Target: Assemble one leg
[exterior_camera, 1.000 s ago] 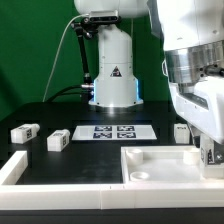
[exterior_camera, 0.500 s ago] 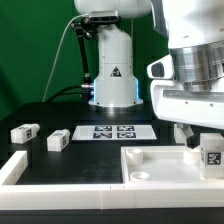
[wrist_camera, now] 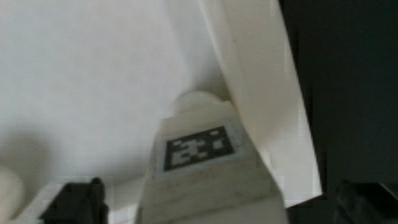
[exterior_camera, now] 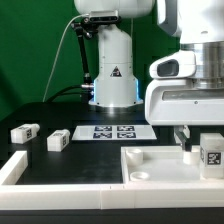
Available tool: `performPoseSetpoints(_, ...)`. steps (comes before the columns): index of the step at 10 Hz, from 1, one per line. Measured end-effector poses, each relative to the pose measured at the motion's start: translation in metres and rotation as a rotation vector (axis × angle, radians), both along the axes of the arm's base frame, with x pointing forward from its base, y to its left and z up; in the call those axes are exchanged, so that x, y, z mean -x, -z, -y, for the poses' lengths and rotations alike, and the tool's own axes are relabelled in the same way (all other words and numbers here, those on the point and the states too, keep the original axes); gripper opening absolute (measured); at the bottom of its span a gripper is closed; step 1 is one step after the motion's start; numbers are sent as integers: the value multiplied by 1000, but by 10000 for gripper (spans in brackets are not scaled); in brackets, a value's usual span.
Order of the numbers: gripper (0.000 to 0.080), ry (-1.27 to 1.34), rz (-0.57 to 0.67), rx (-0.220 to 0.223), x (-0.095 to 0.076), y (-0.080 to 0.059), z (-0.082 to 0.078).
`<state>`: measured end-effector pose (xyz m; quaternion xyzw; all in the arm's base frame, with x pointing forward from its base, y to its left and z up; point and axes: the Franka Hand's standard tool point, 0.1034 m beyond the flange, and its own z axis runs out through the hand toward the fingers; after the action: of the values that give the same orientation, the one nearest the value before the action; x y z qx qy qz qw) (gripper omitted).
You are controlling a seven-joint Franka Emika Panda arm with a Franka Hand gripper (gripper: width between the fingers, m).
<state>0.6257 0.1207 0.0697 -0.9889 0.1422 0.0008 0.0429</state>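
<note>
Kept arm at same height since a second ago, gripper (exterior_camera: 200, 143) wide open, empty above leg (exterior_camera: 209, 156)

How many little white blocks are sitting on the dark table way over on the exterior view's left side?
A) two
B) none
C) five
A, because the exterior view shows one small white stubby block with a tag and a second small white block lying beside it on the black table, and no more on that side.
</note>
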Motion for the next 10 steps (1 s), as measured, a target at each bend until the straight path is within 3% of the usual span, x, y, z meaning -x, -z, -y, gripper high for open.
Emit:
performPoseSetpoints(3,649,-244,22,2,-1,0,4)
performPoseSetpoints(5,622,-226,21,1,-1,0,4)
performPoseSetpoints(7,284,-226,21,1,-1,0,4)
performPoseSetpoints(9,288,-173,17,-2,-1,0,4)
performPoseSetpoints(10,288,13,5,-25,-1,0,6)
